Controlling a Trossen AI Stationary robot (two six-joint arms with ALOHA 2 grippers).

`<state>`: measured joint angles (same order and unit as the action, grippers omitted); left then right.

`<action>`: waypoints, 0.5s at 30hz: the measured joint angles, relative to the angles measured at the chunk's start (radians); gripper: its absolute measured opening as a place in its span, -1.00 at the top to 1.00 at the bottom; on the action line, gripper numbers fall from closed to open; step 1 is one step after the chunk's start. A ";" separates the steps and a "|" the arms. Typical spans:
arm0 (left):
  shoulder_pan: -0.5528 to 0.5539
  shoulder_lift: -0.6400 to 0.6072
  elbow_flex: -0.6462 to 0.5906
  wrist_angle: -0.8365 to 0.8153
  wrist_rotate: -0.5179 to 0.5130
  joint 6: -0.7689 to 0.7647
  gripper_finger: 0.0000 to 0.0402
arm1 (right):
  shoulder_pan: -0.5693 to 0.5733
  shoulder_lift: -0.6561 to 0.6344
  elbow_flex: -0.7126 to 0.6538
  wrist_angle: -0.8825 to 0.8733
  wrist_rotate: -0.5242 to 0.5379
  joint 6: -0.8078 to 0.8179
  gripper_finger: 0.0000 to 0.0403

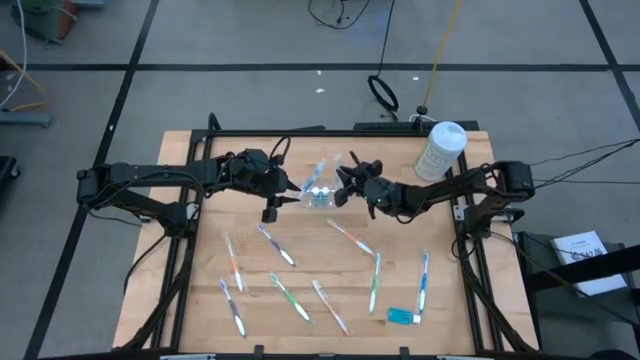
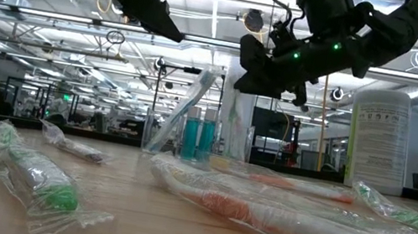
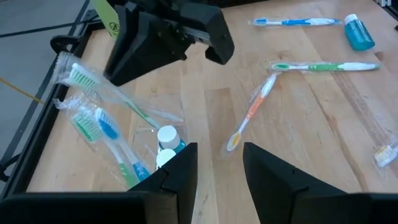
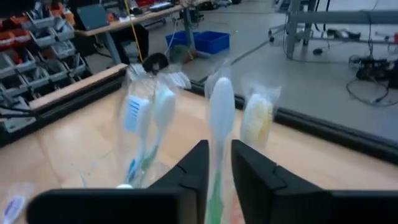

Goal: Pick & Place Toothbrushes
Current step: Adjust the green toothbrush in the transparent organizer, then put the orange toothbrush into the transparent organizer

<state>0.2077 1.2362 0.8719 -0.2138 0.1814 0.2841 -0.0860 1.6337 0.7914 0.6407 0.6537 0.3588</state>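
The right gripper [image 4: 217,171] hung over the clear cup [image 1: 320,195] near the table's far edge, its fingers [image 4: 189,168] parted a little, with a wrapped toothbrush [image 4: 219,118] standing upright in the gap between them; whether the pads pressed it could not be told. Just beside that brush, other wrapped brushes [image 4: 146,118] stood in the same cup. The left gripper [image 3: 217,171] hovered just across the cup, fingers [image 3: 180,171] apart and empty, two blue tubes [image 3: 166,138] right before their tips. Loose toothbrushes [image 1: 350,237] lay scattered on the wooden table [image 1: 200,240] nearer the front, well apart from both grippers, one small blue tube [image 1: 403,317] among them. A white canister [image 1: 440,150] stood behind the right arm. Beyond the table was a workshop with shelves and a blue bin [image 4: 199,42]
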 joint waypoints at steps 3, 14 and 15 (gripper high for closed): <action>0.000 0.000 0.000 0.000 0.000 -0.001 0.33 | 0.000 -0.033 -0.001 -0.003 0.002 -0.062 0.54; -0.010 0.000 0.000 -0.001 -0.001 -0.090 0.33 | 0.009 -0.201 0.000 -0.156 0.000 -0.205 0.25; -0.018 0.000 0.000 -0.009 -0.002 -0.104 0.34 | 0.014 -0.220 0.000 -0.171 0.000 -0.230 0.25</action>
<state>0.1898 1.2362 0.8715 -0.2233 0.1799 0.1805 -0.0716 1.4135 0.7910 0.4697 0.6533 0.1283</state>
